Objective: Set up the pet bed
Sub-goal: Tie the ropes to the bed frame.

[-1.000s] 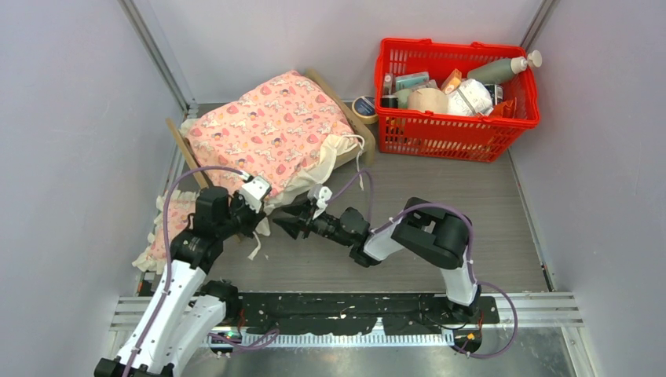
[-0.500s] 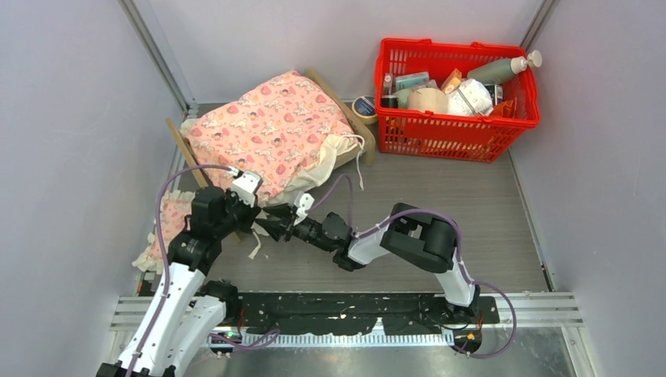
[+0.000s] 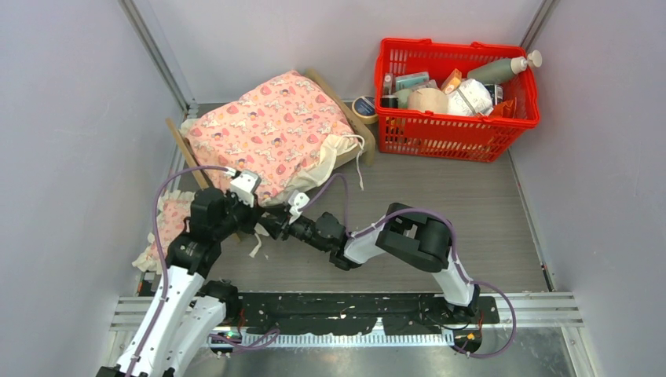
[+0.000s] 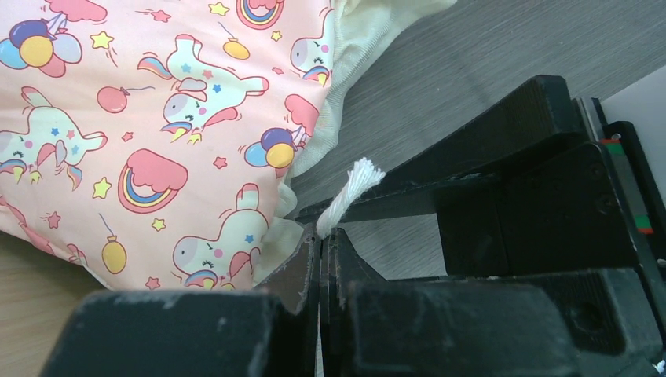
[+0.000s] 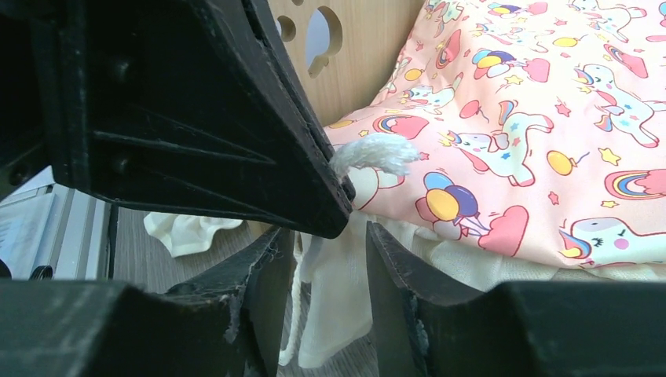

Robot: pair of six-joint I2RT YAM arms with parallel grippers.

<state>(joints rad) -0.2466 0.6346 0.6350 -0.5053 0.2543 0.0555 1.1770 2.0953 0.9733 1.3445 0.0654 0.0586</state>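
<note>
The pet bed (image 3: 326, 84) stands at the back left. The pink unicorn blanket (image 3: 267, 129) covers it, so the mattress is hidden. Its plywood headboard with the paw-print cutout (image 5: 345, 55) shows in the right wrist view. My left gripper (image 4: 326, 236) is shut on the blanket's white cord (image 4: 349, 192) at the near corner (image 3: 259, 223). My right gripper (image 5: 330, 243) is open, its jaws either side of the cream frill (image 5: 334, 298) and the hanging cord, touching nose to nose with the left gripper (image 5: 196, 118). In the top view the right gripper (image 3: 276, 226) is just right of the left one.
The small pink frilled pillow (image 3: 166, 228) lies on the floor by the left wall. A red basket (image 3: 455, 129) full of bottles and packets stands at the back right, a tape roll (image 3: 364, 107) beside it. Grey walls close in on both sides.
My right gripper has moved left, up to the blanket's near corner and against the left gripper. The left gripper has turned slightly, still holding the cord.
</note>
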